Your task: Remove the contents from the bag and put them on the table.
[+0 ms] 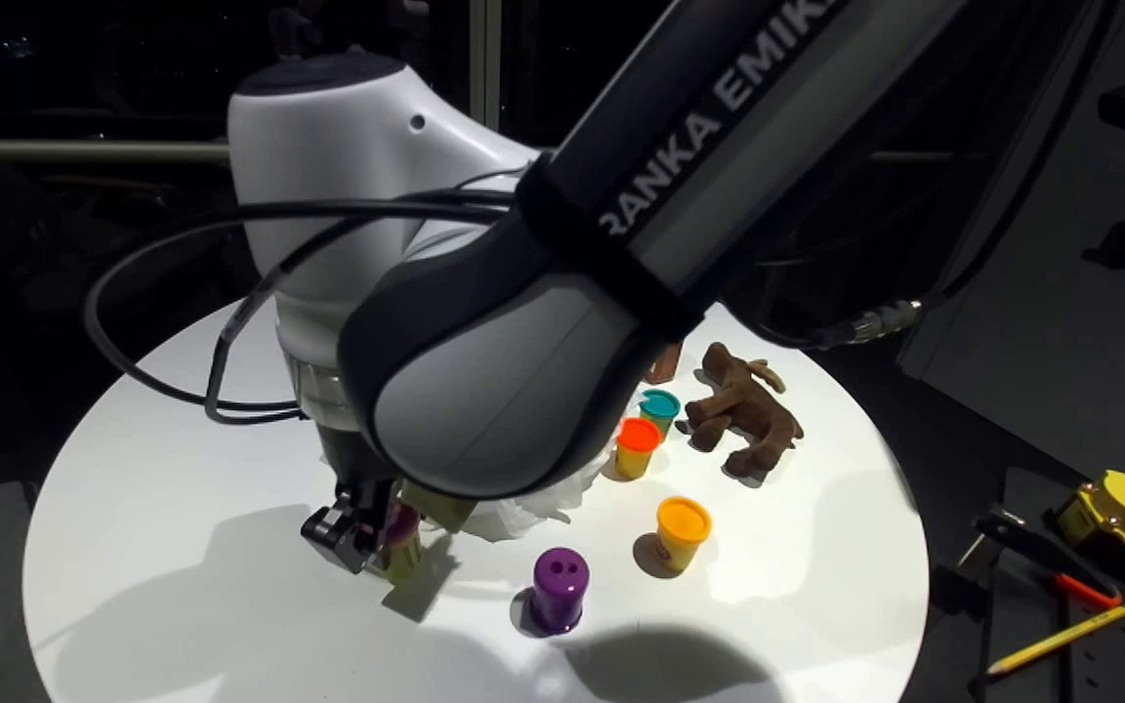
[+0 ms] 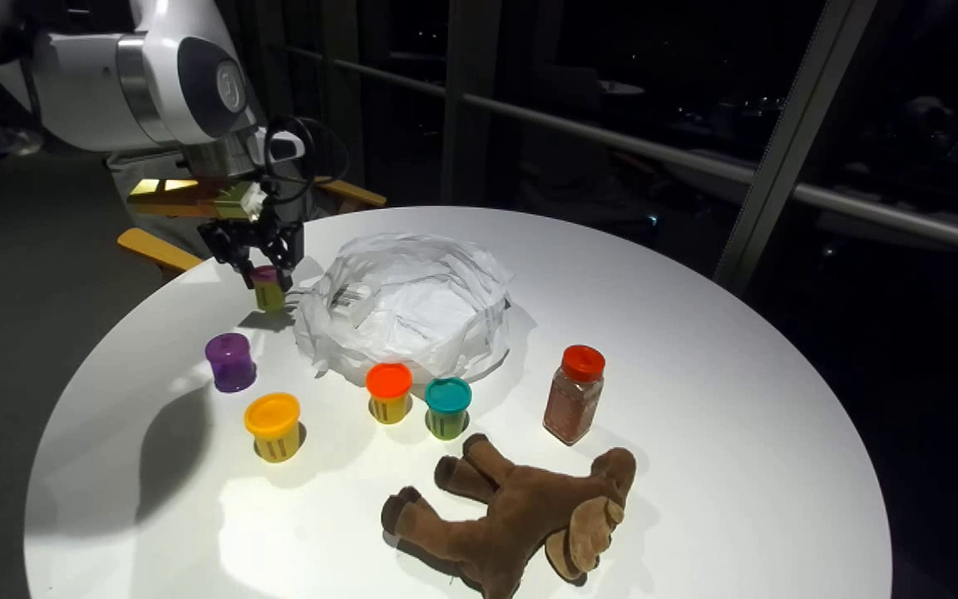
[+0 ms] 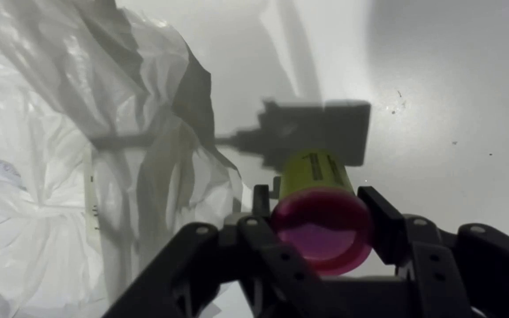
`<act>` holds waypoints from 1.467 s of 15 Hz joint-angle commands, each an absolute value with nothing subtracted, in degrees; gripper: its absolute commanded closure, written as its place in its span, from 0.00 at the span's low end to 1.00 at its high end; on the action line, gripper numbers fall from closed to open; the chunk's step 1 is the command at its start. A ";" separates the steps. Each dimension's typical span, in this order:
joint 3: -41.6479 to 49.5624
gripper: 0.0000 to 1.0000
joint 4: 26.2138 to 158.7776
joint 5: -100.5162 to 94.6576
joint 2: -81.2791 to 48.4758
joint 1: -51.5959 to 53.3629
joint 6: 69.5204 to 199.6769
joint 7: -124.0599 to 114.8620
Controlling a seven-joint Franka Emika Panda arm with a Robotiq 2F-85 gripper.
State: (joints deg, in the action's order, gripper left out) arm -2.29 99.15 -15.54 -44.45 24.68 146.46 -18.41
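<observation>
- We judge the step in hand to be setting down one more item: our gripper (image 2: 267, 279) grasps the pink-lidded cup (image 3: 323, 221), one jaw on each side of its lid
- We have that cup roughly upright, outside the bag (image 2: 466, 345) and near its crumpled wall; whether its base touches the table (image 2: 695, 499) we cannot tell
- Out on the table we count the purple cup (image 2: 230, 363), yellow cup (image 2: 274, 427), orange cup (image 2: 389, 393), teal cup (image 2: 447, 408), red-capped bottle (image 2: 574, 396) and brown toy animal (image 2: 516, 512), so we take the task to be near its end
- Next, we think, we need to ease down until the base seats, spread the jaws evenly and rise straight, clear of the bag
- Inside the bag we see a printed patch (image 2: 354, 301); object or film, we cannot tell, so a check after release seems wise
</observation>
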 commanded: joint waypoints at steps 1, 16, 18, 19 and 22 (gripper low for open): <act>-2.98 0.72 94.55 -13.36 -47.14 25.41 144.77 -17.51; 4.83 0.00 96.10 -16.83 -40.55 27.57 145.00 -23.67; 6.16 0.01 96.56 -16.75 -39.54 25.77 143.82 -23.52; 7.18 0.00 96.52 -16.89 -39.41 25.07 143.60 -23.68; 7.59 0.00 96.36 -16.03 -39.44 21.29 142.49 -20.81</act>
